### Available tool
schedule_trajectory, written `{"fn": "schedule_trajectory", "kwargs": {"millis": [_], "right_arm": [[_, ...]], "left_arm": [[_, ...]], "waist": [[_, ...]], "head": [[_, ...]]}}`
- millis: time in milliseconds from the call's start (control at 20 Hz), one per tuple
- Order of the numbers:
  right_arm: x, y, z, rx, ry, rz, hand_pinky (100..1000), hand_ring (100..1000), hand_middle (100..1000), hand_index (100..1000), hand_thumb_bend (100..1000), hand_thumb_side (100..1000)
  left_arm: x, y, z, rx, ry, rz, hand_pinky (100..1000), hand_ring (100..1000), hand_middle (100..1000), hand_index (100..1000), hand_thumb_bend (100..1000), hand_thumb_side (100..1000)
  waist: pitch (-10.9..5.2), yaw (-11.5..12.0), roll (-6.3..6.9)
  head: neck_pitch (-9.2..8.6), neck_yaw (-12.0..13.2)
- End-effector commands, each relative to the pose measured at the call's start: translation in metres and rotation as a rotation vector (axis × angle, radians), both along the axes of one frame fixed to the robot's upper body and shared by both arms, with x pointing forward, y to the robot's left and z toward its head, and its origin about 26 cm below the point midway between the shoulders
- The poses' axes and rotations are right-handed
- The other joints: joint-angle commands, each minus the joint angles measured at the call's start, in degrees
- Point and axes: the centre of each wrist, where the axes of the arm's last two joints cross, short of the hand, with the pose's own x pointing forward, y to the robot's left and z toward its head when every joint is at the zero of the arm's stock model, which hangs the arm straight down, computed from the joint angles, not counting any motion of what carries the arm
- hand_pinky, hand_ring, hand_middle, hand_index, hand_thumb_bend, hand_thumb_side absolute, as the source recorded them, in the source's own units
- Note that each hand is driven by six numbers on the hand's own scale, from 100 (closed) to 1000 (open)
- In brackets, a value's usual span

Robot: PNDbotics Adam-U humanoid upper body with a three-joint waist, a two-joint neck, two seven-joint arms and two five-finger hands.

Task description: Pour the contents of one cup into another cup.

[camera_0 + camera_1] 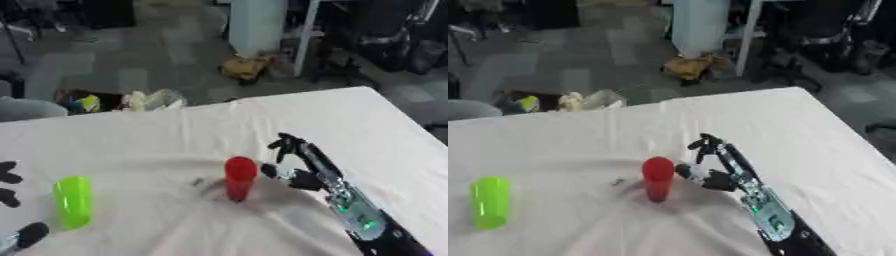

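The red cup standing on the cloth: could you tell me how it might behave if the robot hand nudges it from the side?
The red cup is tall and narrow, so it may tip rather than slide. The white tablecloth is wrinkled around its base, which could catch it. The right robot hand is open beside it, apparently not touching.

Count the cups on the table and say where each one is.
2. The red cup stands mid-table, just left of the right hand. The green cup is near the table's left edge. No others show.
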Motion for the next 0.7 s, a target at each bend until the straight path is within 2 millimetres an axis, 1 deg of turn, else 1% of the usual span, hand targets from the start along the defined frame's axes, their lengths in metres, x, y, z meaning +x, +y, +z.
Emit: {"fn": "schedule_trajectory", "kwargs": {"millis": [50,300,500,700], "right_arm": [[-0.005,-0.01,0.035,0.013,-0.104,-0.013,813,1000,441,722,692,663],[-0.017,-0.011,0.053,0.056,-0.17,-0.017,794,988,438,714,692,672],[-0.03,-0.009,0.067,0.079,-0.229,-0.008,781,970,436,718,691,674],[-0.043,-0.006,0.073,0.109,-0.266,0.0,775,962,431,715,690,673]], "left_arm": [[-0.003,0.007,0.008,-0.016,-0.02,0.02,641,459,595,795,978,618],[-0.008,0.011,0.001,-0.034,-0.002,0.028,644,461,594,794,990,635],[-0.01,0.013,0.003,-0.061,-0.006,0.018,640,461,594,794,1000,635],[-0.013,0.014,0.005,-0.098,-0.007,0.006,635,460,592,792,1000,637]], "waist": [[-1.01,0.02,-0.18],[-1.13,0.02,-0.54],[-1.18,-0.17,-0.8],[-1.22,-0.37,-1.01]], "head": [[0.3,0.02],[0.39,0.2],[0.18,0.57],[0.38,1.27]]}}
